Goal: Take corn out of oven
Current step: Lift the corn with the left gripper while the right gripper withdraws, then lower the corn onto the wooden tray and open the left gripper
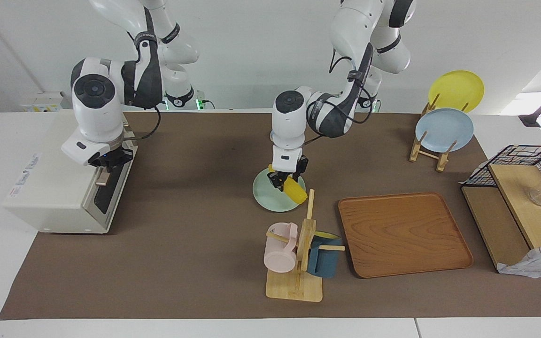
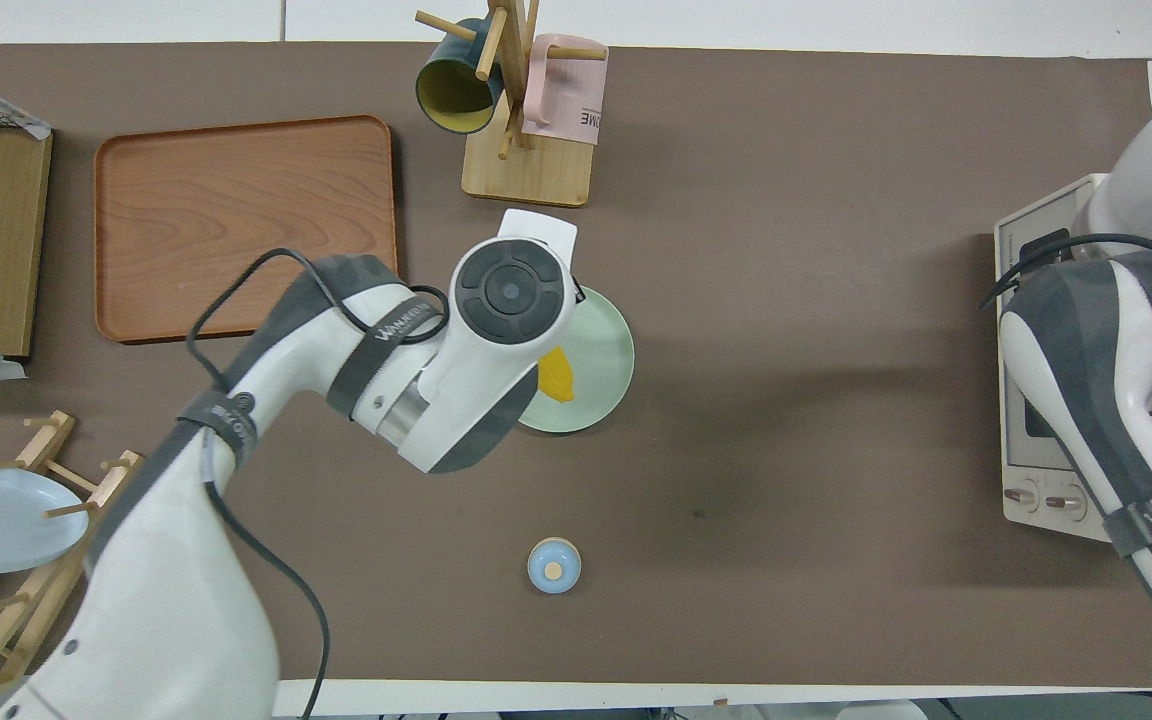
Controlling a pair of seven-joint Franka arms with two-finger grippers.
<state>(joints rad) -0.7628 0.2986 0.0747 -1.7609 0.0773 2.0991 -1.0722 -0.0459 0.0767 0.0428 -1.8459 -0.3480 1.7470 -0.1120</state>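
The left gripper (image 1: 285, 184) has its fingers closed on the corn (image 1: 296, 189) over the green plate (image 1: 266, 197) to lift it away, while the right gripper (image 1: 107, 170), finger state unclear, sits at the oven (image 1: 59, 188) door.

You've got a table (image 1: 204, 263) under a brown mat. Directly on it: oven (image 1: 59, 188) at the right arm's end, green plate (image 1: 270, 195) mid-table, mug rack (image 1: 295, 281) and wooden tray (image 1: 402, 234) farther from the robots. Plate rack (image 1: 432, 152) and wire basket (image 1: 519, 159) sit toward the left arm's end. Small blue knobbed lid (image 2: 554, 565) lies nearer the robots than the plate.
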